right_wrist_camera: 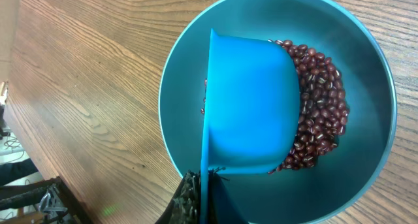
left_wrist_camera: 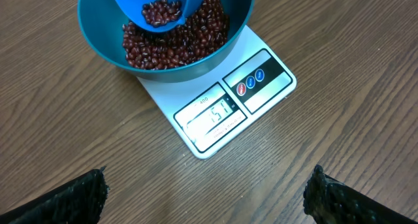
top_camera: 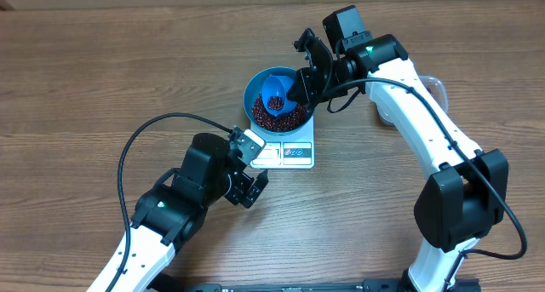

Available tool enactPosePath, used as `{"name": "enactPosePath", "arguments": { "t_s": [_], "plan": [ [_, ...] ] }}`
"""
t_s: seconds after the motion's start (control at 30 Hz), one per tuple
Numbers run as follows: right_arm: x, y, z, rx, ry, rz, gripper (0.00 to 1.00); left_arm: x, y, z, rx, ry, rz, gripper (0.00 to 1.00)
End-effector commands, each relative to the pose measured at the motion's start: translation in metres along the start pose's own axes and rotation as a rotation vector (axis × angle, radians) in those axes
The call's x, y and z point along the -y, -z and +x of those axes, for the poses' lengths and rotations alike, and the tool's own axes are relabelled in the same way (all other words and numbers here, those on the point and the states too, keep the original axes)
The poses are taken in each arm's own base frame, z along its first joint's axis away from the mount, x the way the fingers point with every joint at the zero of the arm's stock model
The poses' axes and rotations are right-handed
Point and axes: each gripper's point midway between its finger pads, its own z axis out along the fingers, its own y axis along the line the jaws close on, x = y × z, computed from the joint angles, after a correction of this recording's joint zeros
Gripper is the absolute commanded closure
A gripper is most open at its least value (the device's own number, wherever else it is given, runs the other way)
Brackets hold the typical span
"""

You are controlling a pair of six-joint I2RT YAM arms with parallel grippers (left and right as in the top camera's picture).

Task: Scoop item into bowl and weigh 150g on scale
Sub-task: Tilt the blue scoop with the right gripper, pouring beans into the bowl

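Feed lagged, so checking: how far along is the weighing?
Done: bowl sits on the scale with beans in it; display looks like 151. In hand: right hand holds the scoop above them, some beans inside. Left hand open, idle. Right, probably: lift the scoop away without adding more.

The left arm [top_camera: 162, 211] lies low and bent, its black wrist just behind the left gripper [top_camera: 255, 168]. That gripper's fingers are spread wide apart with nothing between them. The right arm [top_camera: 417, 113] rises, folds at the elbow and stretches out long behind the right gripper [top_camera: 301, 84], which tilts downward, jaws clamped tight on the handle of a blue scoop [top_camera: 274, 94].
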Motion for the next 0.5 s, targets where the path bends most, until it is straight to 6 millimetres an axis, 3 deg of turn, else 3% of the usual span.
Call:
{"name": "enactPosePath", "arguments": {
  "t_s": [0.0, 0.47],
  "plan": [
    [-0.008, 0.0109, -0.0136, 0.044, 0.024, -0.015, 0.96, 0.0019, -0.0026, 0.0036, -0.012, 0.005, 0.003, 0.0],
    [-0.0002, 0.011, -0.0145, 0.048, 0.022, 0.03, 0.96, 0.0019, -0.0026, 0.0036, -0.012, 0.005, 0.003, 0.0]
  ]
}}
